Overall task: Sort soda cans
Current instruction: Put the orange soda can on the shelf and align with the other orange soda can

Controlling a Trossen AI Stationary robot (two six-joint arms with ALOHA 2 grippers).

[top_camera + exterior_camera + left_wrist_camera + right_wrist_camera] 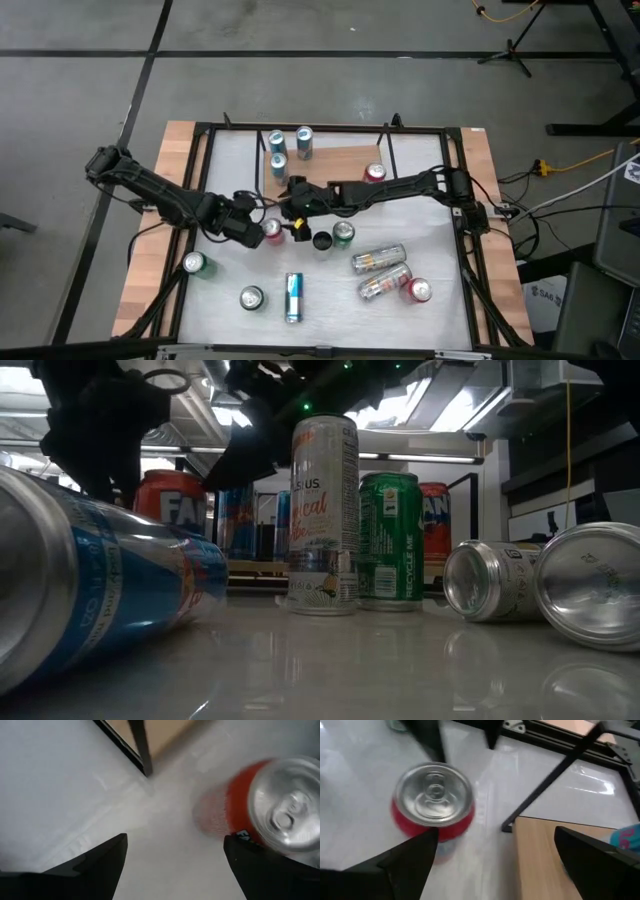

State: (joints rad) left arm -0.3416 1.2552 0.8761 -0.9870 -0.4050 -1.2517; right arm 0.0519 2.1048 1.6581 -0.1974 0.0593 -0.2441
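Left end effector (262,228): fingers spread wide, nothing held, low over the table near its middle, just beside an upright red can.
Right end effector (290,212): also wide and empty, reaching in from the right side, close to the left one, above the same red can.
Red can (273,231): upright, silver top up, between the two end effectors; in the left wrist view (272,810) it stands beside one finger, not between the pair.
White can (322,241) with a dark top: upright, just right of the red can.
Green can (343,234): upright, touching or nearly touching the white one.
Blue cans (277,141): three upright at the far edge.
Lying cans: two silver ones (378,260) at right, one blue-and-silver (293,297) near the front.
Other cans: a green one (194,264) at left, a red one (419,290) at right.
Table (230,180): white top inside a black frame.
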